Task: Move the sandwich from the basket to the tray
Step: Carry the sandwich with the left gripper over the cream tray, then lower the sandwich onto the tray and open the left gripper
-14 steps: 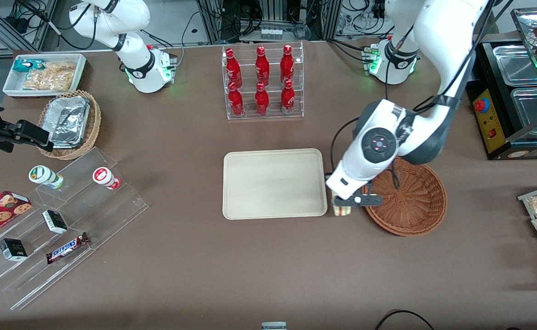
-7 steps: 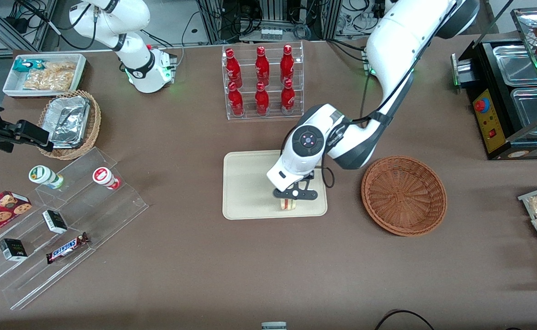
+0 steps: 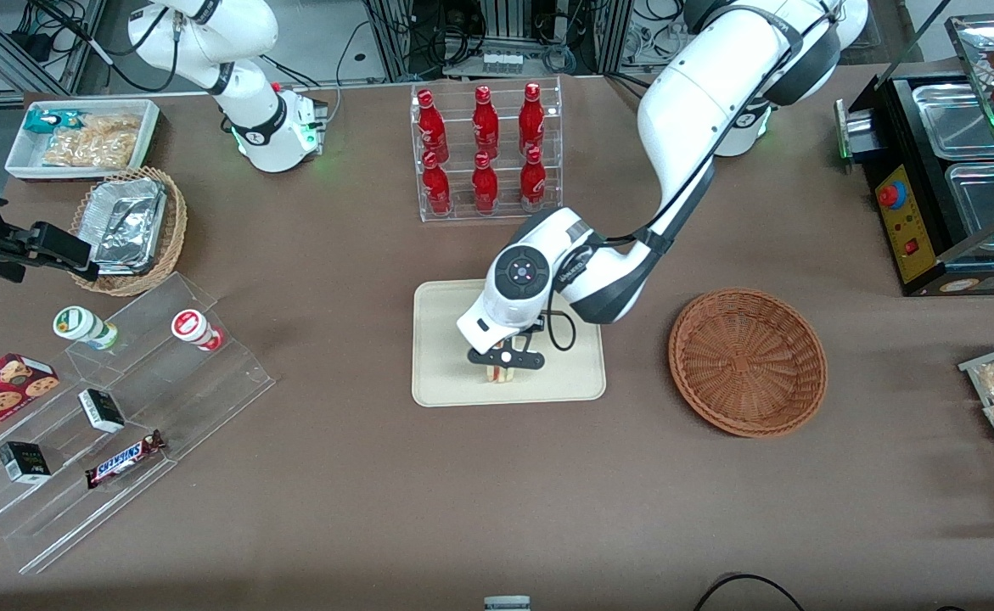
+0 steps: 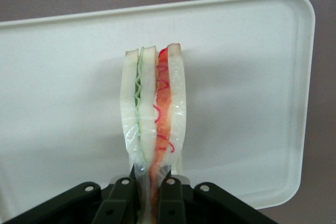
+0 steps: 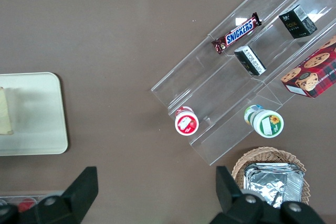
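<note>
The sandwich [image 4: 153, 114], a wrapped wedge of white bread with green and red filling, hangs over the cream tray [image 4: 63, 103]. My left gripper [image 4: 153, 198] is shut on its narrow end. In the front view the gripper [image 3: 504, 361] holds the sandwich [image 3: 503, 374] above the part of the tray [image 3: 446, 339] nearest the camera. The round reddish-brown basket [image 3: 748, 361] sits beside the tray toward the working arm's end and holds nothing. The right wrist view shows the tray's corner [image 5: 47, 129] and one edge of the sandwich [image 5: 4, 112].
A clear rack of red bottles [image 3: 485, 150] stands farther from the camera than the tray. Toward the parked arm's end lie clear stepped shelves with snacks [image 3: 115, 407], a tan basket of foil containers [image 3: 130, 227] and a white bin of packets [image 3: 85, 137].
My gripper has carried the sandwich from the basket's edge sideways over the tray, then a little more toward the parked arm's end. It has stayed shut on the sandwich.
</note>
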Robot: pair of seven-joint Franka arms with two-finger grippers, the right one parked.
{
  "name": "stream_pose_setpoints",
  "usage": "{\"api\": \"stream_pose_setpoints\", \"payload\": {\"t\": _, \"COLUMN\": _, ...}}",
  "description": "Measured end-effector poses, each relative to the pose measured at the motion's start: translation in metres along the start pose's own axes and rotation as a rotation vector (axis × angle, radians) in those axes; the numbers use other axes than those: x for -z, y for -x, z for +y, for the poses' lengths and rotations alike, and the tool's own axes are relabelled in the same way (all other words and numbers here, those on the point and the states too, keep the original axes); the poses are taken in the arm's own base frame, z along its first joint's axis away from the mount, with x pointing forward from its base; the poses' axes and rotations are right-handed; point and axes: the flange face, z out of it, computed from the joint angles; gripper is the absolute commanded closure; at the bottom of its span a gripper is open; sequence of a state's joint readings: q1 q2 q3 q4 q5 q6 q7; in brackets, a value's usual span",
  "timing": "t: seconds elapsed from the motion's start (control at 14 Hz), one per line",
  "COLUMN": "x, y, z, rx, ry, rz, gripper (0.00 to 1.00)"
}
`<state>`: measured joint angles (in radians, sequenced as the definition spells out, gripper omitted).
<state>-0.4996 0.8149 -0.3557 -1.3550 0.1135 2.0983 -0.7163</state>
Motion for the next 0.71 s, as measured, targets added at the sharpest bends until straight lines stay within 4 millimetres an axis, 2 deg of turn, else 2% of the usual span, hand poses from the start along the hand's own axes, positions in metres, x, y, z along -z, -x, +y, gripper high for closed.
{"api": "stream_pose_setpoints", "payload": {"t": 0.29, "x": -0.013, "y": -0.002, "z": -0.003, "rx": -0.01, "ry": -0.041, "rz": 0.012, "gripper": 0.75}}
{"api": "stream_pose_setpoints", "payload": {"t": 0.36, "x": -0.015, "y": -0.002, "z": -0.004, "rx": -0.009, "ry": -0.043, "rz": 0.012, "gripper": 0.68}}
{"api": "stream_pose_setpoints", "payload": {"t": 0.43, "x": -0.016, "y": -0.003, "z": -0.005, "rx": -0.008, "ry": -0.044, "rz": 0.012, "gripper": 0.59}}
{"api": "stream_pose_setpoints", "payload": {"t": 0.5, "x": -0.016, "y": -0.003, "z": -0.004, "rx": 0.002, "ry": -0.041, "rz": 0.015, "gripper": 0.45}}
{"api": "stream_pose_setpoints", "payload": {"t": 0.57, "x": -0.016, "y": -0.004, "z": -0.004, "rx": 0.023, "ry": -0.036, "rz": 0.022, "gripper": 0.18}}
{"api": "stream_pose_setpoints", "payload": {"t": 0.64, "x": -0.017, "y": -0.005, "z": -0.003, "rx": 0.04, "ry": -0.03, "rz": 0.03, "gripper": 0.0}}
{"api": "stream_pose_setpoints", "payload": {"t": 0.71, "x": -0.017, "y": -0.005, "z": -0.003, "rx": 0.048, "ry": -0.031, "rz": 0.035, "gripper": 0.0}}
